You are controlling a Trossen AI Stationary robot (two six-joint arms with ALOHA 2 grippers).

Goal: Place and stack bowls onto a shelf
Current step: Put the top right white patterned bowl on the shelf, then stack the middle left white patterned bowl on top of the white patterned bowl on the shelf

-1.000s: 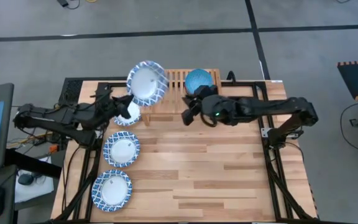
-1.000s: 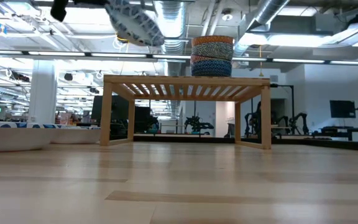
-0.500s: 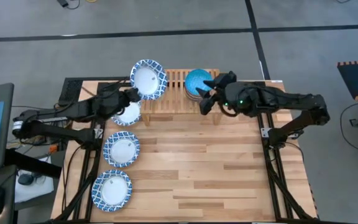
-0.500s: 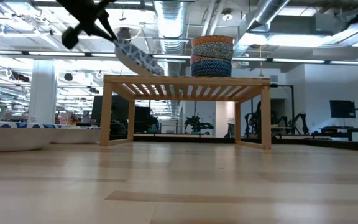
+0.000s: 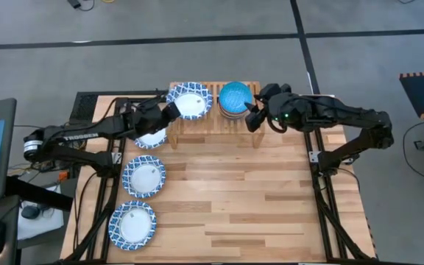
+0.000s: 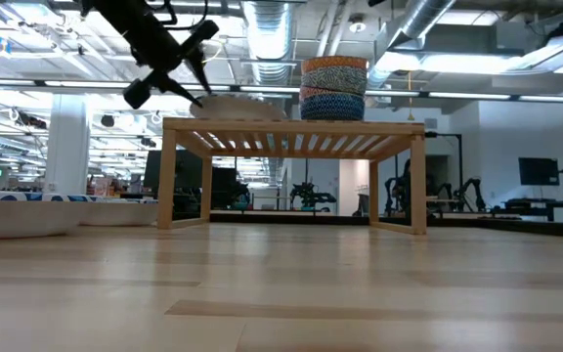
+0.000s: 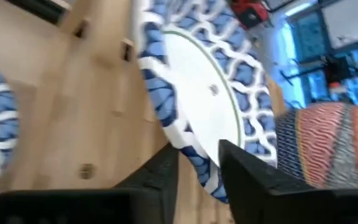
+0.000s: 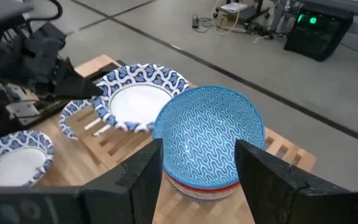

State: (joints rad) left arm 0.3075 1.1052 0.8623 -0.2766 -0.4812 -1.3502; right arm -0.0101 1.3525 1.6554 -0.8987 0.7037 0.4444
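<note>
A blue-and-white dish (image 5: 191,101) with a white centre lies flat on the left part of the shelf (image 5: 212,94), as the low view shows (image 6: 238,106). My left gripper (image 5: 169,112) is at the dish's left rim, its fingers apart with the rim between them (image 7: 197,168). A stack of small bowls (image 5: 235,96), bright blue on top, stands on the shelf's right part (image 6: 334,88). My right gripper (image 5: 254,118) hangs open just right of the stack (image 8: 207,137), holding nothing. My left gripper has the dish's rim (image 7: 194,155) between its two fingers, one above the rim and one below it. It comes from the table's left, slanting down. The dish rests flat on the shelf's slats. I cannot tell whether the fingers touch the rim.
Three more blue-and-white dishes lie on the table's left side: one (image 5: 149,136) partly under my left arm, one (image 5: 144,177) nearer, one (image 5: 132,223) nearest. The wide plank table in front of the shelf (image 6: 291,132) holds nothing else.
My left gripper has carried the dish toward the shelf, rightward and down. The dish, tilted and high above the shelf's left end before, now lies flat on the slats. My right gripper has moved from in front of the shelf toward the far right, beside the bowl stack.
</note>
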